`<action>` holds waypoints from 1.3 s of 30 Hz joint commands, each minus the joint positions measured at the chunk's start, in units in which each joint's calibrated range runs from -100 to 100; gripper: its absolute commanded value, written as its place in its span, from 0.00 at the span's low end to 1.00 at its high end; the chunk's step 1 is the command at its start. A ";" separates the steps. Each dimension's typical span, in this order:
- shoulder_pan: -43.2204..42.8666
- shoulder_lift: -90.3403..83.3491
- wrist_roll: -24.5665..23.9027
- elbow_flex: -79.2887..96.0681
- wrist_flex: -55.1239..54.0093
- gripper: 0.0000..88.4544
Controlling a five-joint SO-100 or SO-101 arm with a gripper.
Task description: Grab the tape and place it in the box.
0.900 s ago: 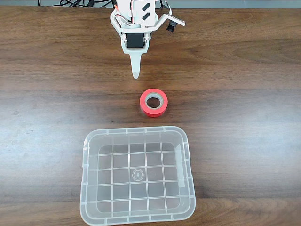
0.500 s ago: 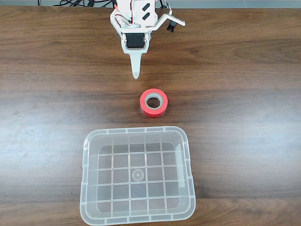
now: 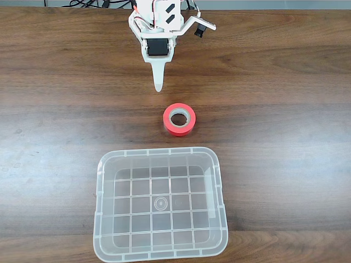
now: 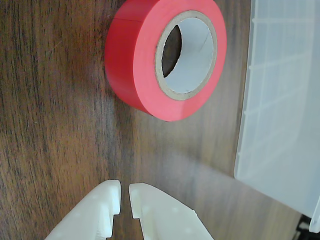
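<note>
Tape [image 3: 179,119] lies flat on the wooden table [image 3: 285,82], its hole facing up, in the gap between the arm at the top of the fixed view and the box [image 3: 160,252] at the bottom. It sits near the box's top rim but clear of it, with bare wood showing between the two. The box has nothing in it; its grid-patterned floor shows through.

The gripper [image 3: 159,85] hangs short of the roll, its tip pointing down the frame toward the tape with a strip of table between them. In the wrist view the two white fingertips [image 4: 107,200] stand nearly together — only a thin slit parts them — so the jaws are effectively closed and hold nothing. From there the tape [image 4: 150,55] appears ahead of the tips and somewhat to the right, with the box wall [image 4: 280,100] at the right edge.

The task looks to be at its very start: the approach step, with no grasp made yet. The next move likely calls for the jaws to spread wide enough to take the roll — either across its full width or over one wall through the core — then a reach forward and a descent. The roll is slightly off the fingers' line, so a small sideways correction seems needed first.
</note>
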 commanded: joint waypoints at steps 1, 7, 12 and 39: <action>-0.33 -0.72 -0.08 -0.50 -0.65 0.02; -0.33 -0.72 -0.39 -0.58 -0.65 0.02; -0.33 -0.72 -0.08 -2.07 -0.73 0.02; -7.06 27.12 -0.92 -42.55 5.94 0.01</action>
